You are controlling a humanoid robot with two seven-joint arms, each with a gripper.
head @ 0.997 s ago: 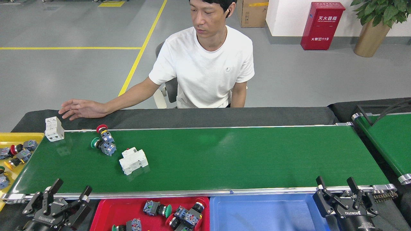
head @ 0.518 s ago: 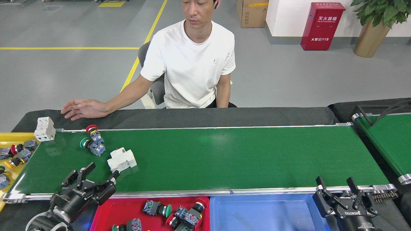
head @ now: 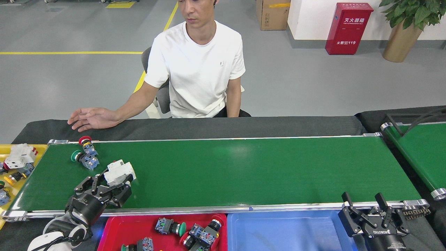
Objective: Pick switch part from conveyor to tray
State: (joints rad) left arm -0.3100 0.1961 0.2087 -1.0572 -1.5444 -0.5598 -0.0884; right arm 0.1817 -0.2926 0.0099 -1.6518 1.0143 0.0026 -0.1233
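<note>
Since the last frame: your left gripper (head: 112, 178) has slid forward over the conveyor (head: 244, 167) and now sits at the white switch part (head: 119, 172), which has drifted left with the belt.
Switch part: lies on the belt's left end; its near lower edge is hidden behind the fingers.
Left gripper: fingers either side of the part; you cannot tell whether they have closed on it.
Push-buttons: a red-capped (head: 87, 145) and a green-capped one (head: 83, 159) lie together just left of the part.
Red tray (head: 115, 232): below the near rail, cut off by the bottom edge, holding several switch pieces.
Right gripper (head: 370, 214): fingers apart, holding nothing, by the blue tray (head: 278, 232).
Yellow tray (head: 7, 150): mostly out of view; a white breaker (head: 19, 156) lies in it.
Person's hand (head: 91, 118): rests on the black cloth behind the belt.
</note>
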